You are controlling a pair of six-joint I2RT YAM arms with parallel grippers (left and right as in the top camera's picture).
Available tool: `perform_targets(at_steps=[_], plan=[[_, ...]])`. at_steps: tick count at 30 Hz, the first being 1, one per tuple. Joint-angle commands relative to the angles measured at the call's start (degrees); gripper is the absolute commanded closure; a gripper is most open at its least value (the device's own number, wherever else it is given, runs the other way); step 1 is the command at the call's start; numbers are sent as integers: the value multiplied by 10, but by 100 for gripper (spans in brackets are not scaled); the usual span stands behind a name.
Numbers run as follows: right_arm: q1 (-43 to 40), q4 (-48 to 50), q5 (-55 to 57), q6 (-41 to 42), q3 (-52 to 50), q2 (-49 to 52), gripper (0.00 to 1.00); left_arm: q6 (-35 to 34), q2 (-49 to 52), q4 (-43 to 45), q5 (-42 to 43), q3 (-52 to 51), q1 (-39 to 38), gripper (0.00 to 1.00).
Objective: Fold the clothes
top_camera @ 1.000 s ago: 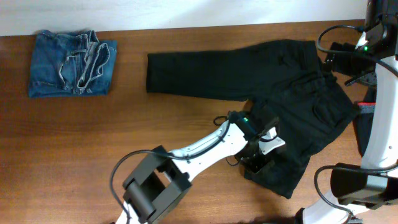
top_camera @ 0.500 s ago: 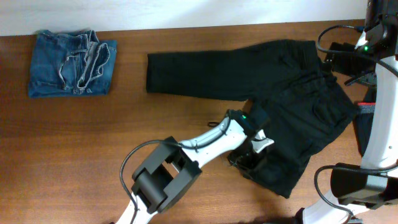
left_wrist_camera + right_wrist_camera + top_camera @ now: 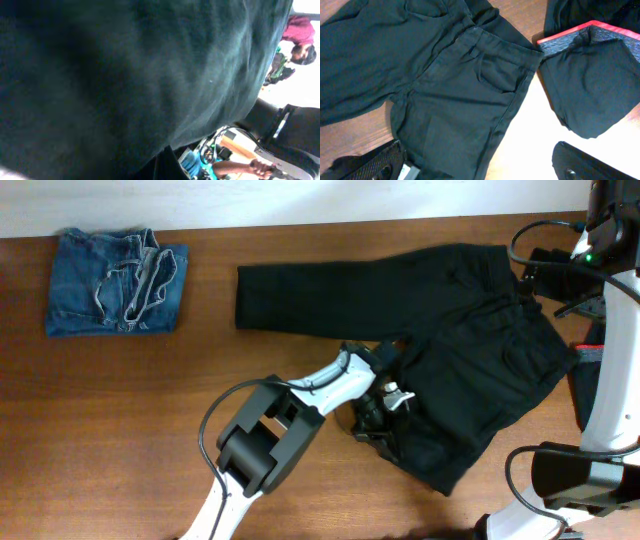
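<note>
The black trousers (image 3: 450,320) lie spread across the right half of the wooden table, one leg stretching left (image 3: 300,300) and the other bunched toward the front (image 3: 440,450). My left gripper (image 3: 385,412) sits at the left edge of that front leg, shut on its fabric. Black cloth (image 3: 125,75) fills most of the left wrist view, with the jaw tips showing at the bottom. My right gripper (image 3: 565,280) hangs open and empty above the waistband (image 3: 485,55), its two fingers wide apart (image 3: 477,167). The faded blue jeans (image 3: 115,280) lie folded at the far left.
A dark garment with a reddish band (image 3: 590,75) lies just right of the trousers' waist, at the table's right edge (image 3: 585,352). Bare wooden table (image 3: 120,410) spreads across the left and front. The left arm reaches in from the front left.
My left gripper has moved left and slightly back, dragging the front trouser leg with it. The leg's end has shifted left. The right arm has not moved.
</note>
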Motion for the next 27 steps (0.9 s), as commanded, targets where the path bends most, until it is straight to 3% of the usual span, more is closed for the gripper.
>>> perform_targets(at_steps=[1,12,27], plan=[[2,0,-3,-4,-2,-10,1,-12,24,-24,-128,0,47,99],[2,-2,-3,-4,-2,-10,1,-11,24,-102,-271,1,181,99],[2,-2,-3,-4,-2,-10,1,-11,24,-164,-349,2,386,99]])
